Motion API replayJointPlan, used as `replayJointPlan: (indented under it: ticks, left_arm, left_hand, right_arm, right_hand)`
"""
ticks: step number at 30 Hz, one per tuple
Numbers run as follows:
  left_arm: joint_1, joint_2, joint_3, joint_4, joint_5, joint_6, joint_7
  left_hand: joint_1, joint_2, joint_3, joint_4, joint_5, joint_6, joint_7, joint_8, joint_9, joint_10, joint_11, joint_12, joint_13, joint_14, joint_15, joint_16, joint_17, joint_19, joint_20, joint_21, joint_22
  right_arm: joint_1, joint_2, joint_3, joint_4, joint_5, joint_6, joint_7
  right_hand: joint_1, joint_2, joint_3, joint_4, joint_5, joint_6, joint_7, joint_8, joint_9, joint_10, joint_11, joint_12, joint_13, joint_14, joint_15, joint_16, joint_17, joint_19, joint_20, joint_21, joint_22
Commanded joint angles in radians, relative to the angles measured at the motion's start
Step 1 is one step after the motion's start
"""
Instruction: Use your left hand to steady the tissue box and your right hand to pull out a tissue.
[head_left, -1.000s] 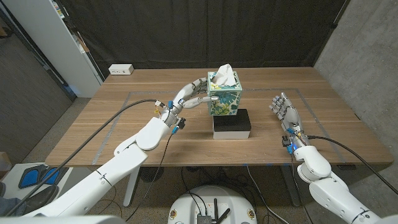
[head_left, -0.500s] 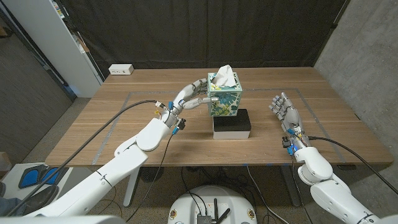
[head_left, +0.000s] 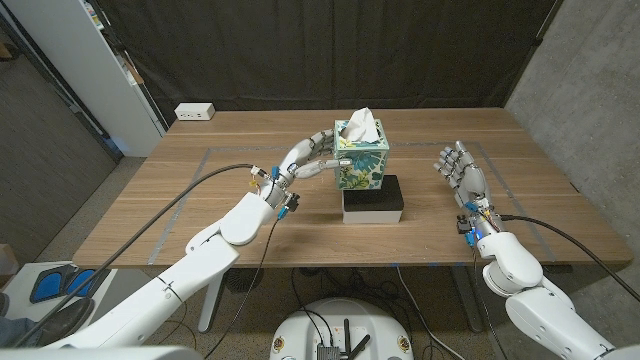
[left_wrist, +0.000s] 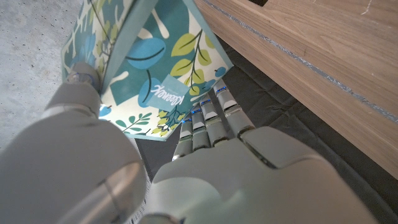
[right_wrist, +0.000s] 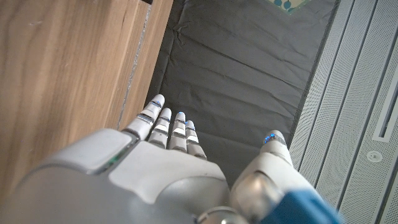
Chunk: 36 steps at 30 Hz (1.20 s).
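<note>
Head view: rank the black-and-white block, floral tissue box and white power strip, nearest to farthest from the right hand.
From the right hand:
1. Black-and-white block, mid-table, toward the robot's left of the hand.
2. Floral tissue box, just above the block, with the left hand against its side.
3. White power strip, far-left back corner of the table.

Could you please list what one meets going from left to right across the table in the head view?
White power strip → robot's left hand → floral-patterned tissue box → robot's right hand.
</note>
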Motion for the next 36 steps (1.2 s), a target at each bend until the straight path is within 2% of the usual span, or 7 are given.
replayJointPlan:
  ticks: [1,5,17,22,29,33,36]
  left_arm:
    - [0.0,-0.002,0.001,0.02,-0.007,-0.022,-0.006]
    - [0.004,-0.006,-0.001,0.027,0.021,-0.038,0.016]
    - [-0.006,-0.012,0.009,0.037,0.005,-0.034,-0.007]
    - [-0.009,-0.01,0.011,0.034,0.006,-0.03,-0.012]
    - [-0.012,-0.01,0.012,0.032,0.007,-0.021,-0.012]
    - [-0.016,-0.009,0.014,0.03,0.018,-0.015,-0.01]
    - [-0.018,-0.012,0.015,0.034,0.004,-0.019,-0.018]
  left_hand:
    - [0.133,0.136,0.002,0.0,0.006,0.007,0.038,0.002,0.006,0.01,-0.002,0.003,0.005,0.011,-0.002,0.0,0.004,0.009,-0.003,0.008,0.006]
    - [0.135,0.138,0.001,0.0,0.007,0.008,0.037,0.001,0.006,0.009,-0.003,0.003,0.005,0.011,-0.003,0.0,0.005,0.008,-0.003,0.008,0.006]
    - [0.137,0.14,-0.003,0.001,0.007,0.011,0.035,0.001,0.007,0.01,-0.006,0.002,0.008,0.013,-0.005,-0.001,0.005,0.009,-0.004,0.008,0.006]
    - [0.138,0.141,-0.005,0.0,0.008,0.011,0.034,0.001,0.008,0.011,-0.004,0.001,0.009,0.012,-0.006,-0.001,0.005,0.01,-0.004,0.008,0.006]
    - [0.14,0.143,-0.006,0.001,0.008,0.011,0.034,0.0,0.008,0.012,-0.006,0.001,0.01,0.013,-0.006,-0.002,0.006,0.009,-0.004,0.008,0.006]
    - [0.141,0.143,-0.007,0.0,0.008,0.013,0.034,0.0,0.008,0.012,-0.006,0.001,0.011,0.012,-0.005,-0.002,0.006,0.009,-0.003,0.008,0.006]
    - [0.142,0.144,-0.008,0.0,0.009,0.013,0.034,0.0,0.009,0.013,-0.006,0.001,0.012,0.013,-0.005,-0.002,0.006,0.009,-0.003,0.008,0.006]
  right_arm:
    - [-0.046,-0.03,0.057,-0.127,-0.005,-0.11,-0.051]
    - [-0.042,-0.03,0.065,-0.13,0.023,-0.098,-0.01]
    - [-0.054,-0.027,0.11,-0.193,-0.047,-0.121,-0.048]
    - [-0.069,-0.032,0.138,-0.234,-0.049,-0.166,-0.059]
    - [-0.082,-0.029,0.18,-0.273,-0.027,-0.179,-0.034]
    - [-0.096,-0.034,0.21,-0.32,-0.053,-0.221,-0.055]
    - [-0.098,-0.02,0.226,-0.342,-0.035,-0.235,-0.054]
  right_hand:
    - [0.005,0.007,-0.002,0.0,0.001,0.001,0.007,0.001,0.004,0.004,0.005,0.004,0.001,0.007,0.003,0.002,0.001,0.002,0.003,-0.002,0.004]
    - [0.005,0.008,-0.002,0.0,0.001,-0.004,0.01,-0.001,0.004,-0.001,0.004,0.002,0.001,0.005,0.004,0.001,0.001,-0.004,0.002,-0.004,0.004]
    - [0.005,0.008,-0.002,0.0,0.001,-0.001,0.004,0.0,0.004,-0.002,0.004,0.002,0.001,0.003,0.005,0.0,0.001,-0.004,0.004,-0.004,0.004]
    - [0.005,0.009,-0.001,0.0,0.002,-0.001,0.006,-0.001,0.004,-0.001,0.006,0.002,0.002,0.003,0.006,0.0,0.001,-0.004,0.004,-0.004,0.004]
    - [0.005,0.009,-0.001,0.0,0.002,0.0,0.008,-0.001,0.004,-0.001,0.003,0.002,0.002,0.003,0.006,0.0,0.001,-0.004,0.003,-0.004,0.004]
    - [0.005,0.01,-0.001,0.0,0.002,-0.001,0.007,-0.001,0.004,0.0,0.005,0.002,0.002,0.004,0.005,0.0,0.001,-0.003,0.003,-0.003,0.004]
    - [0.005,0.01,-0.001,0.0,0.002,-0.001,0.007,-0.001,0.004,0.0,0.005,0.002,0.002,0.003,0.005,0.0,0.001,-0.003,0.003,-0.003,0.004]
